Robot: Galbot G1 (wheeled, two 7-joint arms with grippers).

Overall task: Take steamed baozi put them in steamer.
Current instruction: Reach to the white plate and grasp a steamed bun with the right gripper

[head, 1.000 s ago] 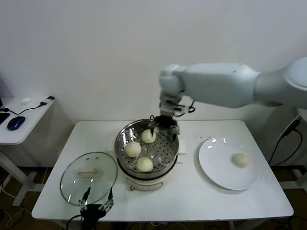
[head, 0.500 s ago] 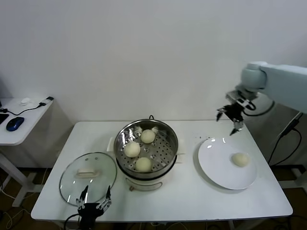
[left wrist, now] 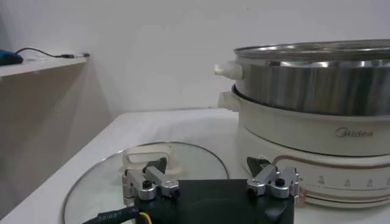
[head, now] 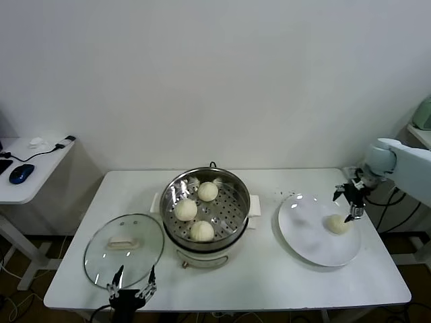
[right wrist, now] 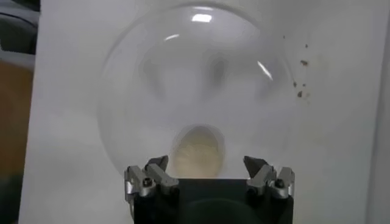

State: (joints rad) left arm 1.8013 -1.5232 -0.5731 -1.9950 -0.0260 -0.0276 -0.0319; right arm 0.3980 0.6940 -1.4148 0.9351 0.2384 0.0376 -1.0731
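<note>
Three cream-white baozi (head: 186, 209) lie on the perforated tray inside the steel steamer (head: 237, 182) at the table's middle. A fourth baozi (head: 337, 224) lies on the white plate (head: 303, 229) at the right. My right gripper (head: 350, 202) is open and empty just above and behind that baozi. In the right wrist view the baozi (right wrist: 196, 150) sits between the spread fingers of the right gripper (right wrist: 208, 165). My left gripper (head: 133, 281) is open and parked at the table's front edge by the glass lid (head: 124, 249); the left wrist view shows it (left wrist: 207, 170) before the steamer (left wrist: 317, 79).
The glass lid with a cream handle (left wrist: 146, 159) lies flat to the left of the steamer. A side desk with a blue mouse (head: 22, 172) stands at the far left. Crumbs (right wrist: 300, 91) dot the table beside the plate.
My right arm has swung from over the steamer, where it left a baozi, to the right and down to the plate's baozi. The left gripper has barely moved.
</note>
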